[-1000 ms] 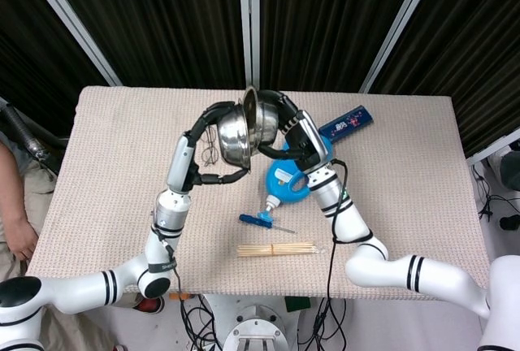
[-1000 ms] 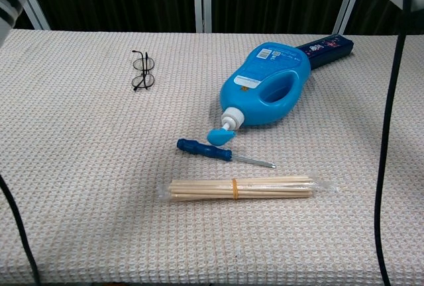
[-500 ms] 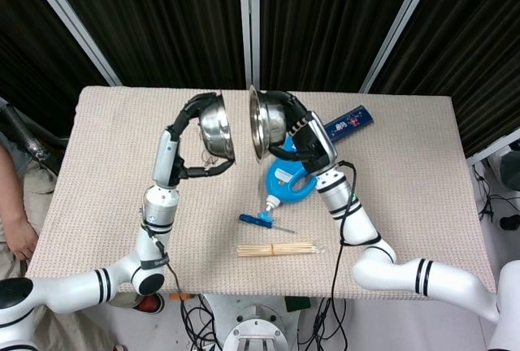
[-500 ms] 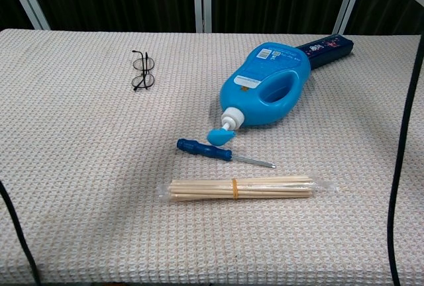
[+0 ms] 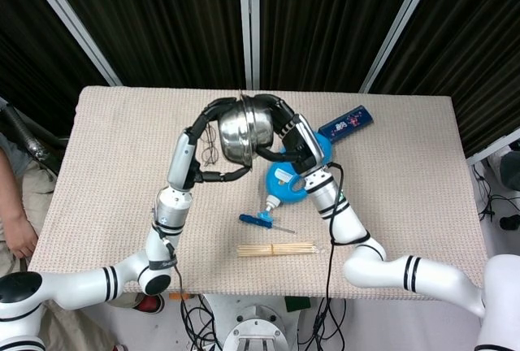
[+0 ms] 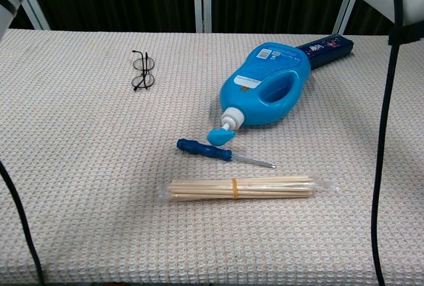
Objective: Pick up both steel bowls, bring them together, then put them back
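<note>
Head view: both steel bowls (image 5: 248,130) are held up above the table (image 5: 406,172), pressed together rim to rim. The left bowl is gripped by the left hand (image 5: 213,123), the right bowl by the right hand (image 5: 286,127), fingers wrapped on the rims. Below lie a blue detergent jug (image 6: 268,84), its label unreadable, a dark blue box (image 6: 326,49) with unreadable print, a bundle of sticks (image 6: 240,187), a blue-handled screwdriver (image 6: 222,153) and glasses (image 6: 142,71).
</note>
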### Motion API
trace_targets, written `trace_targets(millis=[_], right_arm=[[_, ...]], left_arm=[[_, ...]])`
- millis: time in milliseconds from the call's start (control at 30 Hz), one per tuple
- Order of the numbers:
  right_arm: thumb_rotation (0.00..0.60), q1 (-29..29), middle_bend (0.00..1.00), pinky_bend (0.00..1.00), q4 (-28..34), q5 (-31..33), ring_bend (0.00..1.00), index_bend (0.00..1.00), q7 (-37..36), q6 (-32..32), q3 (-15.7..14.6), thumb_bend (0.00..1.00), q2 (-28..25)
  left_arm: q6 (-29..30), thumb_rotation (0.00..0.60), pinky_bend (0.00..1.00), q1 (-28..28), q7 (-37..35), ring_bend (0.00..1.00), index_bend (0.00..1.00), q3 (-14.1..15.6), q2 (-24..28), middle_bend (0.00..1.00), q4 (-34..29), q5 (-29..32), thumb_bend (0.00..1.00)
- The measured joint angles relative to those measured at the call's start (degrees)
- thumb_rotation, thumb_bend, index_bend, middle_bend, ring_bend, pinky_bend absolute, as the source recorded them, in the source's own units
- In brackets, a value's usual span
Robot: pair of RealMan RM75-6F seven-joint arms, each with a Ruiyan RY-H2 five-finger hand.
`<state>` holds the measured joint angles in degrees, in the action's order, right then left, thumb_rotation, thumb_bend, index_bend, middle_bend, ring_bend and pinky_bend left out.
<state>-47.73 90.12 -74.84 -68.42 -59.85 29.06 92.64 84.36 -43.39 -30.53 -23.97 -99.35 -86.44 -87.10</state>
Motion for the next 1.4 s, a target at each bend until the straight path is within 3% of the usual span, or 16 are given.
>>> trace_targets(millis=[167,500,633,767,933,1133,1233,1400], right_arm=[[0.6,2.34,0.55,0.29,0.92,-0.12,0.46,0.69,-2.46,-1.78,0.15,0.29,-1.9],[0.6,-0.26,0.55,0.29,1.26,-1.5,0.46,0.69,0.18,0.44,-1.2,0.29,-0.3],[0.6,2.39,0.55,0.29,1.58,-1.37,0.46,0.69,0.01,-2.09,-1.22,0.29,-1.99],[0.6,7.49,0.55,0.29,1.7,-1.36,0.46,0.69,2.04,-5.12,-2.25,0.29,-7.38],[0.6,12.5,0.55,0.29,2.09,-0.88,0.46,0.69,12.21,-6.75,-5.66,0.33,-13.6],[0.6,19.92,0.55,0.29,4.27,0.26,0.46,0.69,30.25,-6.46,-13.84,0.33,-24.04],[0.6,22.24,0.55,0.29,4.75,0.82,0.46,0.69,39.02,-6.09,-17.51,0.33,-26.21],[0.6,25.05,0.55,0.29,5.1,2.27,0.46,0.69,53.43,-5.53,-22.59,0.33,-26.57]], left_arm=[[0.67,0.6,0.69,0.81,-0.7,0.51,0.68,0.1,0.78,0.64,-0.33,0.76,0.18],[-0.77,0.6,0.69,-1.22,0.12,0.51,0.68,0.19,-0.51,0.64,0.75,0.8,0.18],[0.94,0.6,0.69,1.06,0.41,0.51,0.68,0.38,1.8,0.64,0.37,1.09,0.18],[1.63,0.6,0.69,4.95,1.76,0.52,0.68,2.5,6.72,0.64,0.36,1.5,0.18],[-2.93,0.6,0.68,9.68,8.42,0.52,0.69,9.39,17.0,0.64,0.6,2.92,0.18],[-14.91,0.6,0.67,12.62,22.97,0.52,0.71,16.64,29.51,0.66,-2.81,7.51,0.18],[-22.0,0.6,0.67,12.63,29.31,0.52,0.71,19.33,32.54,0.67,-5.1,10.37,0.18],[-29.78,0.6,0.67,11.31,38.01,0.52,0.71,22.05,32.91,0.67,-6.15,15.16,0.18]])
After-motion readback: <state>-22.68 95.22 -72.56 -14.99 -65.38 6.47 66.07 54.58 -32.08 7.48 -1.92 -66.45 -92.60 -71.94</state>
